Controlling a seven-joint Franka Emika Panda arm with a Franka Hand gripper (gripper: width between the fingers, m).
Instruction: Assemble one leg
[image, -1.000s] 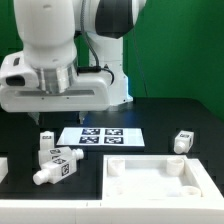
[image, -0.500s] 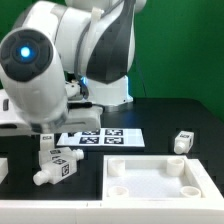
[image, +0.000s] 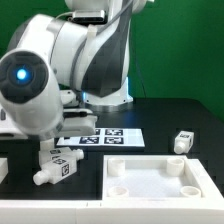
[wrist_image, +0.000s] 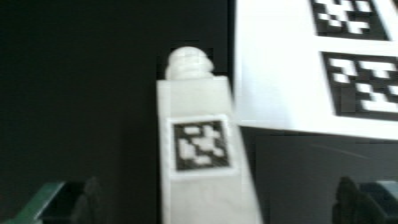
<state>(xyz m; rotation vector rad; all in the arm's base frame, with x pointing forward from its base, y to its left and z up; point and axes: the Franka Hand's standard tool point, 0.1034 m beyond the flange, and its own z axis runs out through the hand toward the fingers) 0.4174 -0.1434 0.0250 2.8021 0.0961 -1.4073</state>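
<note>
Wrist view centres the leg (wrist_image: 192, 130) on the bench (wrist_image: 71, 90), just beside the marker board (wrist_image: 276, 80) and straddled by the open, empty end effector (wrist_image: 206, 200). We note the arm (image: 60, 70) has swung down to the exterior frame's lower left; we judge that grasping comes next.

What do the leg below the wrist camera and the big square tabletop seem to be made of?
The leg: probably matte white plastic, uniformly coloured, with a moulded ribbed stub; its tag looks printed. The tabletop: seemingly the same matte white plastic, no grain or shine visible.
</note>
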